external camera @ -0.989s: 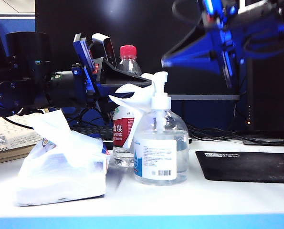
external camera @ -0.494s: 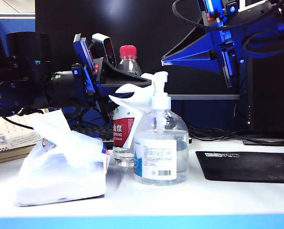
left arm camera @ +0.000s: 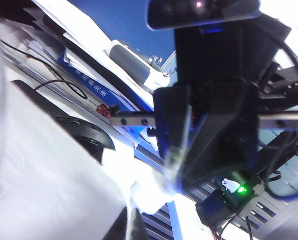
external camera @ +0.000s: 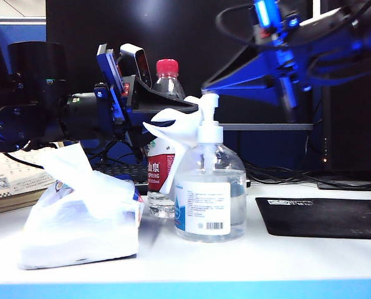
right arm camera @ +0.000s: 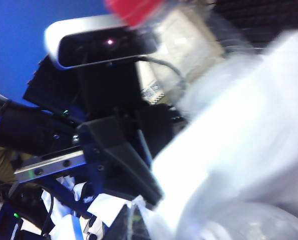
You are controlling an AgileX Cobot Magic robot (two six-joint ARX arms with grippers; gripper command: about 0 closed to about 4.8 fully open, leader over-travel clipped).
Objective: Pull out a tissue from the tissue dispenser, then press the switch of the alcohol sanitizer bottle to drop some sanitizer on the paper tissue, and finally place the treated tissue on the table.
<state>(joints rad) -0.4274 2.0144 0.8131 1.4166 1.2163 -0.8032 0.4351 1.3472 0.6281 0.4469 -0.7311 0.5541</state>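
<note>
My left gripper [external camera: 190, 110] is shut on the tissue [external camera: 173, 128], a white sheet that hangs beside the nozzle of the switch [external camera: 209, 101]. The switch tops the alcohol sanitizer bottle [external camera: 210, 199], which stands upright mid-table. My right gripper [external camera: 205, 85] is shut and empty, its tip just above and behind the switch. The tissue dispenser [external camera: 79, 218] lies on the table [external camera: 191, 265] at the left, with a sheet sticking up from it. The left wrist view shows the tissue [left arm camera: 143, 187] pinched in the left gripper [left arm camera: 131, 227]. In the blurred right wrist view, the right gripper [right arm camera: 133, 225] points at the tissue [right arm camera: 239, 140].
A red-capped water bottle [external camera: 165, 124] stands right behind the sanitizer bottle. A black mouse pad [external camera: 322, 215] lies at the right, with cables behind it. A desk calendar [external camera: 10, 177] sits at the far left behind the pack.
My right arm has come down and a little to the left, bringing its shut tip over the pump head. The left arm and the tissue have stayed still.
</note>
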